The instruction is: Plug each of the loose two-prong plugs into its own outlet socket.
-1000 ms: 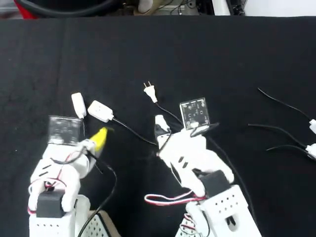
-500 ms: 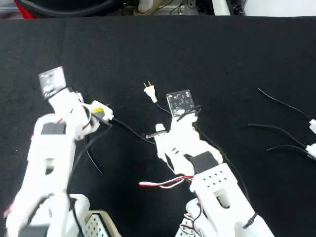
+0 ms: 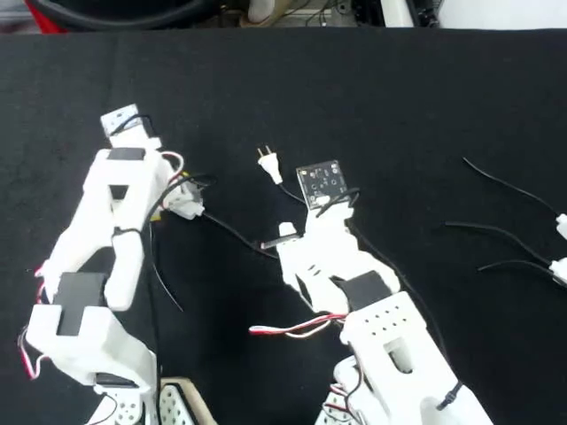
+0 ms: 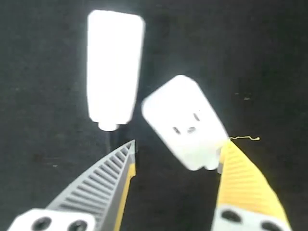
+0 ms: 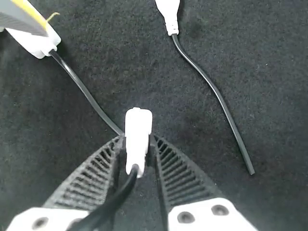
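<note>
Straddling the white outlet socket (image 4: pixel 185 122) with the left gripper (image 4: pixel 177 147), jaws spread, just beside a second white block (image 4: pixel 114 65). Clamping a white plug (image 5: pixel 138 126) tight in the right gripper (image 5: pixel 137 140), right against the socket's black cable (image 5: pixel 82 86) and near the loose two-prong plug (image 3: pixel 268 165).

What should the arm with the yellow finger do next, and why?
Probably close the left tool on the white socket. Its fingers stand open on either side of the socket, with the yellow one right at the socket's edge. The right tool is shut on a plug, so holding the socket steady seems to be what is needed before the plug can go in.
</note>
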Available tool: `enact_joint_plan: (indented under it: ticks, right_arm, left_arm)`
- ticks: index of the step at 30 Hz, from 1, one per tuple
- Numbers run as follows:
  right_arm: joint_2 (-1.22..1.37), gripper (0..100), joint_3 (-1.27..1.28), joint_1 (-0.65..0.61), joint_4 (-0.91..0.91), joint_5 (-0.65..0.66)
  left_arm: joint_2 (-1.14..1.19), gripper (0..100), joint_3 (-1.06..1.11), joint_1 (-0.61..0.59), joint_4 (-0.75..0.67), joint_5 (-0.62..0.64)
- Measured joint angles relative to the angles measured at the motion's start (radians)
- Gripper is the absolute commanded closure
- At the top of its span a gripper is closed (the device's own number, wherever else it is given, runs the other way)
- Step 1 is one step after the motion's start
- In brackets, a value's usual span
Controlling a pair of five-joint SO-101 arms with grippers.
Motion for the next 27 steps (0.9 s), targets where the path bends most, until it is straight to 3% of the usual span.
enact_joint_plan:
  ticks: [11, 13, 16, 17, 19, 23, 27]
  right_arm:
    - [0.000, 98.7, 0.000, 0.000, 0.000, 0.000]
    - [0.000, 98.7, 0.000, 0.000, 0.000, 0.000]
    - [0.000, 98.7, 0.000, 0.000, 0.000, 0.000]
    - [0.000, 98.7, 0.000, 0.000, 0.000, 0.000]
    - [0.000, 98.7, 0.000, 0.000, 0.000, 0.000]
    - [0.000, 98.7, 0.000, 0.000, 0.000, 0.000]
    - [0.000, 98.7, 0.000, 0.000, 0.000, 0.000]
  left_arm:
    - [0.044, 73, -0.008, 0.032, -0.040, 0.034]
    - [0.066, 78, -0.008, 0.032, -0.040, 0.006]
    - [0.086, 96, -0.008, 0.032, -0.038, -0.043]
    - [0.087, 98, -0.009, 0.032, -0.029, -0.068]
    - [0.087, 94, -0.017, 0.032, 0.002, -0.101]
    - [0.084, 97, -0.058, 0.029, 0.084, -0.157]
    - [0.005, 97, -0.060, 0.060, 0.133, -0.292]
